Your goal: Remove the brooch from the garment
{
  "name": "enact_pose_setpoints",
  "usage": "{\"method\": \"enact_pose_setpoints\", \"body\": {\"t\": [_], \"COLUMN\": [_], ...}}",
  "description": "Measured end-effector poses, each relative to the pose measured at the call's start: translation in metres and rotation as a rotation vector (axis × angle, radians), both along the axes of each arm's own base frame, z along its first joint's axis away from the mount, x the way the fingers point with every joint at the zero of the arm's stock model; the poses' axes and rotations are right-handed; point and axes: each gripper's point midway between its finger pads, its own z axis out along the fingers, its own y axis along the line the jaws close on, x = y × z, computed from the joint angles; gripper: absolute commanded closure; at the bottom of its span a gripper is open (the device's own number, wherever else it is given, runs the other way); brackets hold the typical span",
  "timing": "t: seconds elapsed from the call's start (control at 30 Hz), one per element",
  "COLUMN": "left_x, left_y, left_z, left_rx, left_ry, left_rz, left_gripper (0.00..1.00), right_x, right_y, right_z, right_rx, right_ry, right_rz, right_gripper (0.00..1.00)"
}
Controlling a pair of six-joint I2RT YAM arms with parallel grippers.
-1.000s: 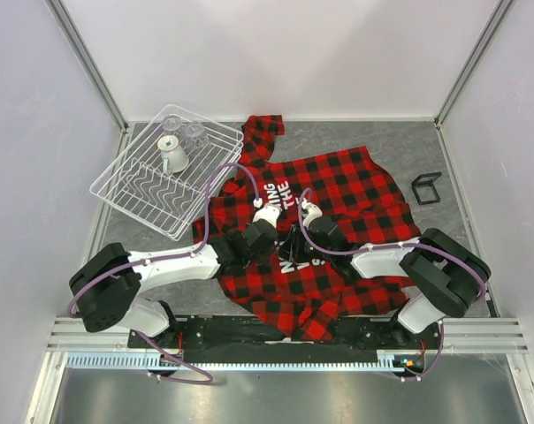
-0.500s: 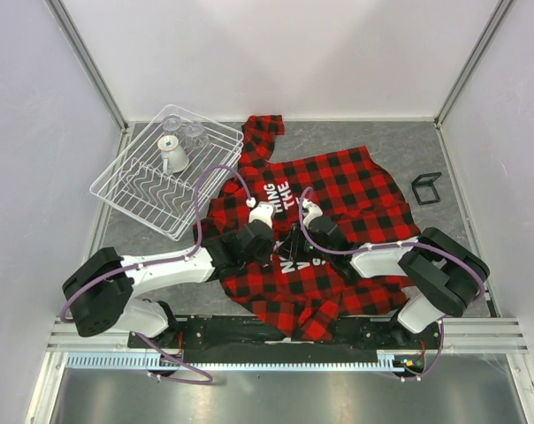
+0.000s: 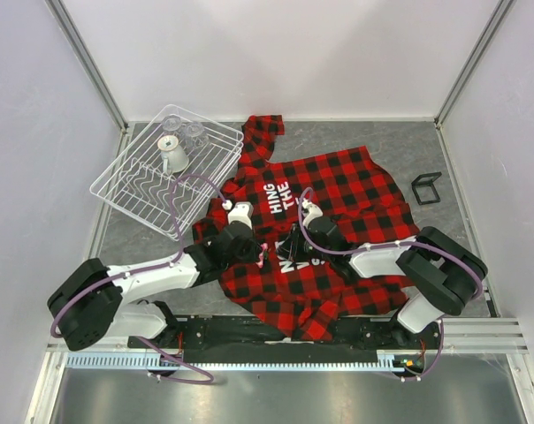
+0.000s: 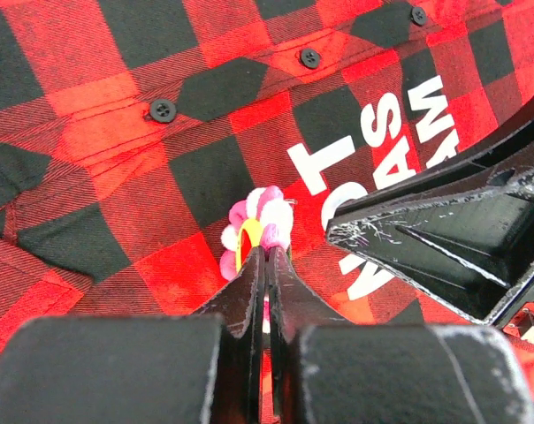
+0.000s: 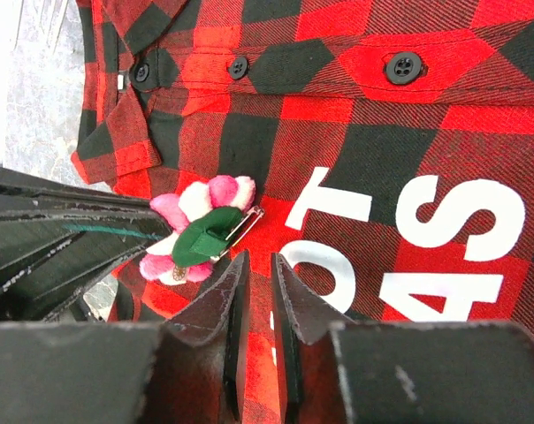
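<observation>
Top external: high above garment (image 3: 338, 187), looks down, far. Both wrist views: close over garment middle, facing down, share brooch (image 4: 256, 221) and white lettering (image 5: 338, 206).

Pale, plain walls (image 3: 285, 53) close in three sides, joined at the far corners by slanting aluminium posts (image 3: 86, 62); the worktop (image 3: 400, 141) is mottled grey under soft, even light; a ribbed metal rail (image 3: 506, 331) edges its near side; brushed sheet metal (image 3: 276, 402) lies below.

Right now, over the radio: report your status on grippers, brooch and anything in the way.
Left gripper shut on brooch. Right gripper nearly closed beside it, over garment; grip unclear. Brooch's pin back showing, looks free of cloth. Nothing blocking.
</observation>
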Motion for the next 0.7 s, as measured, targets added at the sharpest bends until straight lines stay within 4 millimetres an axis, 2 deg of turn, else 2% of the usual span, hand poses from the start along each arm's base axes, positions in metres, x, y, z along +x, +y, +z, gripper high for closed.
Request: {"method": "enact_pose_setpoints", "body": {"t": [0.13, 0.33, 0.5, 0.7], "left_x": [0.002, 0.000, -0.002, -0.003], "left_y": [0.005, 0.002, -0.001, -0.003], "left_z": [-0.002, -0.001, -0.001, -0.002], "left_rx": [-0.030, -0.049, -0.057, -0.069], "left_ry": [0.012, 0.023, 0.031, 0.037], "left_rz": [0.024, 0.013, -0.001, -0.013], "left_gripper": [0.92, 0.92, 0.95, 0.98], "right_x": [-0.001, -0.002, -0.001, 0.003], "right_y": [0.001, 0.006, 0.011, 0.012], "right_z": [-0.004, -0.010, -0.009, -0.008], "right_rx": [-0.008, -0.026, -0.001, 0.034], "right_ry": [0.006, 0.017, 0.052, 0.136], "right_rz": [0.003, 0.011, -0.018, -0.127], "right_gripper": [0.78, 0.78, 0.67, 0.72]}}
